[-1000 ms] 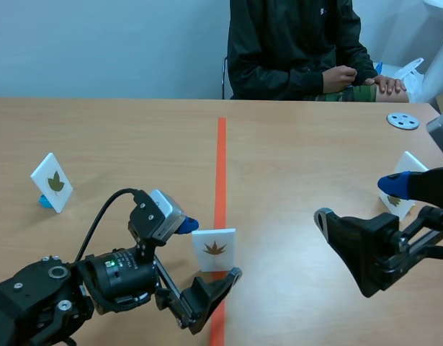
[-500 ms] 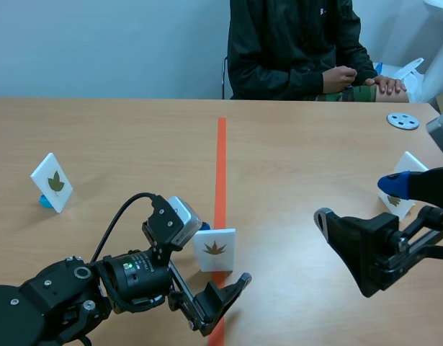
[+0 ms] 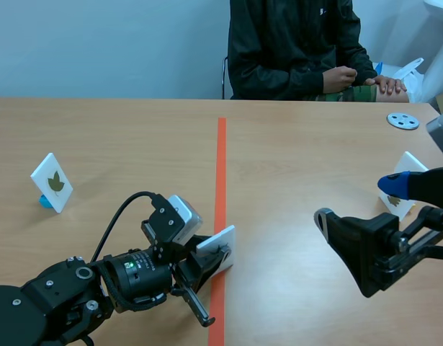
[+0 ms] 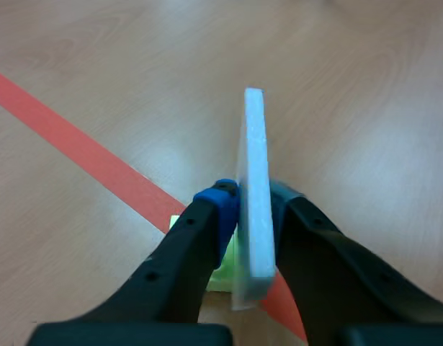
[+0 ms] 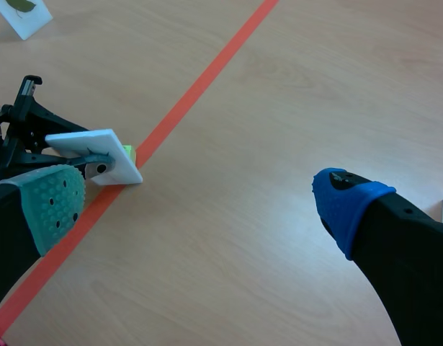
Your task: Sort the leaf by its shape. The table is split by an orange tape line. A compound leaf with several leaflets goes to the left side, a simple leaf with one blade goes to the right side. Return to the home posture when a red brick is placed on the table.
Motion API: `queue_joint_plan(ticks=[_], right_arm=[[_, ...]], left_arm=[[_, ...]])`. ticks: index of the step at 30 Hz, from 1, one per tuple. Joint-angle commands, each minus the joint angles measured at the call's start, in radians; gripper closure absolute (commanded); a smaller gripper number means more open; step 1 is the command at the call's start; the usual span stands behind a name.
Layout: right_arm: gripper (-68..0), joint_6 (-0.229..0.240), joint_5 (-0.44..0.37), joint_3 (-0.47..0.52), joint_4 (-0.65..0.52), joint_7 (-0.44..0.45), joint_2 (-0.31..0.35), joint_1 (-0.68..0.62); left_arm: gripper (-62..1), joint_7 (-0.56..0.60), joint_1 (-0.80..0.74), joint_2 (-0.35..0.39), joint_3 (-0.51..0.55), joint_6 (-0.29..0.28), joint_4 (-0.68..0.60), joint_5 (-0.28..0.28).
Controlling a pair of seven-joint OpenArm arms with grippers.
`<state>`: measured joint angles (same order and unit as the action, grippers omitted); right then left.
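Where the left arm comes in low in the scene view, the left gripper has its fingers closed on a white leaf card, which tilts over the orange tape line (its printed face cannot be made out from here). A second card, showing a leaf, stands well apart on the left side of the tabletop. The right gripper hangs over the right side with its fingers spread wide and nothing between them. A third card is partly hidden behind it. A grey disc lies near the far right edge, and a person sits across the tabletop.

Seen from the left wrist view, the leaf card stands edge-on between the fingers, a pad pressed on each face. Its green base sits beneath, at the tape line.

From the right wrist view, the right gripper shows its pads far apart over bare wood. Ahead of it, the left gripper pinches the tilted leaf card just beside the tape line.
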<state>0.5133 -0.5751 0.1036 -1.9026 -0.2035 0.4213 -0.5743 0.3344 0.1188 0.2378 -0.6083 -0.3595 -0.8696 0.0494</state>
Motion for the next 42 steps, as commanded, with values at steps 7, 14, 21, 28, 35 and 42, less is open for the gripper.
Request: queue_joint_plan(ticks=[7,14,21,28,35,42], right_arm=[[-67.9,0.000,-0.008,0.011,-0.003,0.018,0.005,0.012],[-67.9,0.000,-0.008,0.011,-0.003,0.014,0.005,0.012],[-67.9,0.000,-0.008,0.011,-0.003,0.014,0.005,0.012],[-67.9,0.000,-0.008,0.011,-0.003,0.014,0.005,0.012],[-67.9,0.000,-0.008,0.011,-0.003,0.014,0.005,0.012],[-67.9,0.000,-0.008,0.011,-0.003,0.014,0.005,0.012]], left_arm=[[-4.1,0.015,0.003,-0.007,0.003,0.001,-0.020,0.011],[-4.1,-0.095,-0.066,0.017,0.064,-0.003,-0.203,0.049],[-4.1,-0.208,-0.233,0.032,0.242,-0.002,-0.464,0.127],[-4.0,-0.256,-0.410,0.031,0.423,-0.002,-0.668,0.176],[-4.1,-0.274,-0.488,0.028,0.587,0.045,-0.721,0.177],[-4.1,-0.304,-0.489,0.028,0.704,0.124,-0.719,0.255]])
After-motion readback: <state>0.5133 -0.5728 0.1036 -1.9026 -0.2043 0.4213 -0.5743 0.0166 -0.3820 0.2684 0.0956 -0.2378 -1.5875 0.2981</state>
